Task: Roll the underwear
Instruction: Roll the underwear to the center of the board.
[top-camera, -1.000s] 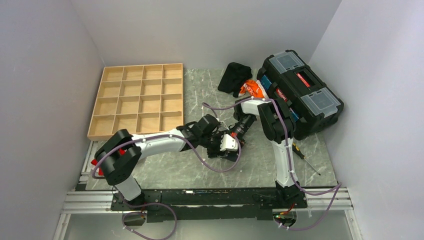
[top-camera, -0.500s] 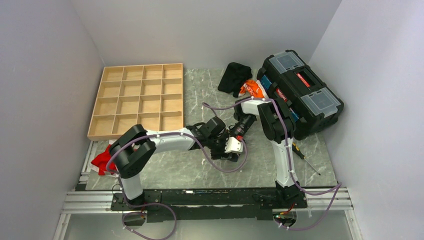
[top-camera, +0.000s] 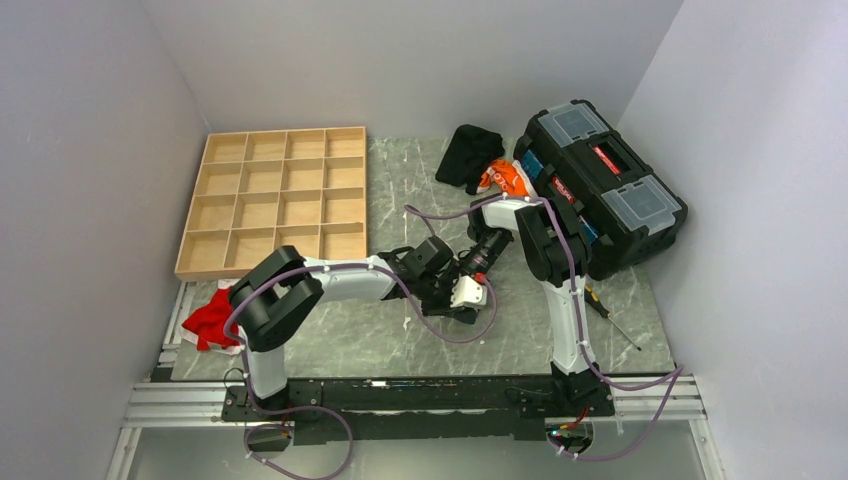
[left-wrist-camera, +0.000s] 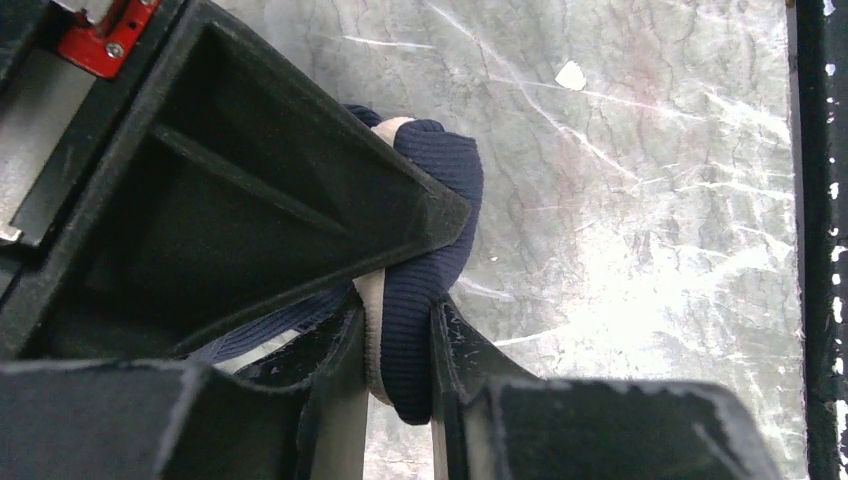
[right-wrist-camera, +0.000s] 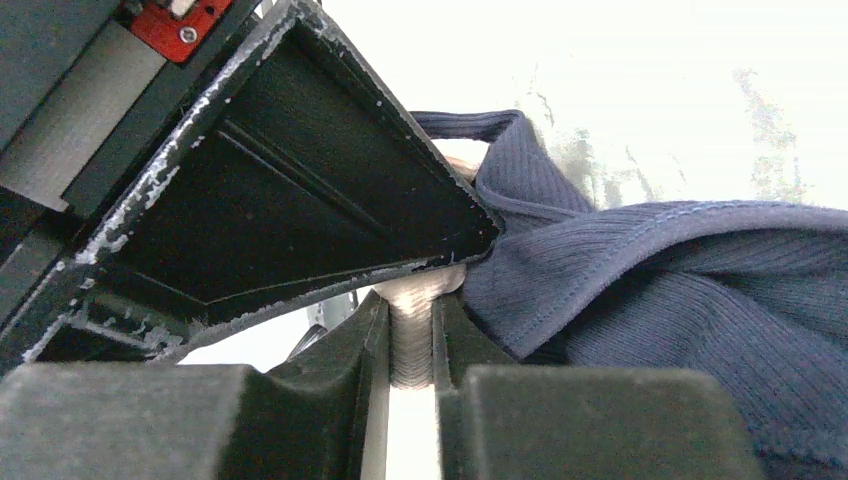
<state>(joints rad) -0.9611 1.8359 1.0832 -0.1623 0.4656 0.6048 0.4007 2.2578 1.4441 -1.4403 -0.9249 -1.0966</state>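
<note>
While both arms meet mid-table, the rolling looks to be under way. The left gripper (left-wrist-camera: 420, 270) is clamped on the navy ribbed knit underwear (left-wrist-camera: 432, 170), its cream band pinched between the jaws and a bunched fold bulging past their tips. The right gripper (right-wrist-camera: 440, 275) nips the same band, with loose cloth draping beyond its jaws. Next, I'd guess, both wrists must turn together without slipping. I count one navy garment, two grippers, one compartmented wooden tray (top-camera: 285, 190), one black plastic toolbox (top-camera: 600, 185), one crumpled black cloth (top-camera: 470, 155) and one crumpled red cloth (top-camera: 212, 320).
</note>
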